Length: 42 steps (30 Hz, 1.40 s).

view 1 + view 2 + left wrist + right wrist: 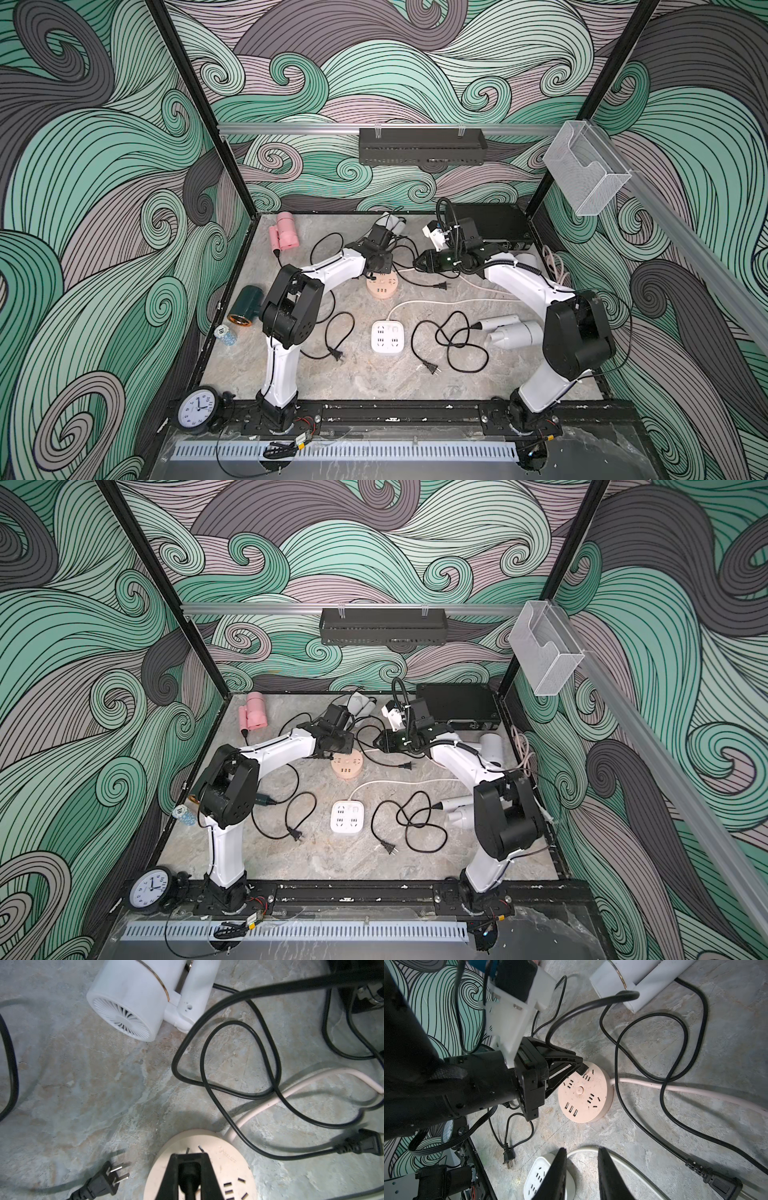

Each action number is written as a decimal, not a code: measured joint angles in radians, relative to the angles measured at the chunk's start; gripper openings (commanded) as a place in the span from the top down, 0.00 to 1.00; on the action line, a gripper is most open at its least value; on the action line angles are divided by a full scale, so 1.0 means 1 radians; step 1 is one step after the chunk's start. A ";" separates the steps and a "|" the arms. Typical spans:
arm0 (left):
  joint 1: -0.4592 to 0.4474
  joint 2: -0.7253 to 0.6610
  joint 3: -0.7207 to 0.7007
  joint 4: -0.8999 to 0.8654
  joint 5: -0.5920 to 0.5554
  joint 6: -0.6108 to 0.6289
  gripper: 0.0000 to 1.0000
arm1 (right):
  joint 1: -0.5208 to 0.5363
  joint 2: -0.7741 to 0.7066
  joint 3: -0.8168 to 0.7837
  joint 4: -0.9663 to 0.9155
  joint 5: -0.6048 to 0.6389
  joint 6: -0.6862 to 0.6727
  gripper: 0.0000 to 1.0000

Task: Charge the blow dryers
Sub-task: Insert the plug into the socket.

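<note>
The left gripper (189, 1155) is clenched on a black plug (188, 1169) at the 12 o'clock edge of the peach hub (381, 291). A white blow dryer (399, 223) lies beyond, toward 12 o'clock. The right gripper (581, 1149) hangs parted and empty.

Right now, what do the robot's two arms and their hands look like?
The left arm and right arm have white boxy links joined by bulky black joints. Black cables run along them; a ribbed black hose loops above the right wrist. The left hand and right hand are black, each with two tapering, wedge-shaped fingers.
</note>
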 measured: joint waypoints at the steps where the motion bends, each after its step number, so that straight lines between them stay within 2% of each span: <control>1: 0.000 -0.001 0.000 0.000 0.000 0.000 1.00 | 0.000 0.000 0.000 0.000 0.000 0.000 0.72; 29: -0.014 -0.008 -0.047 0.040 0.024 -0.016 1.00 | 0.000 0.009 0.000 -0.024 0.016 -0.019 0.73; 42: -0.062 -0.046 -0.138 0.118 -0.065 -0.011 1.00 | 0.000 0.011 0.000 -0.024 0.018 -0.019 0.73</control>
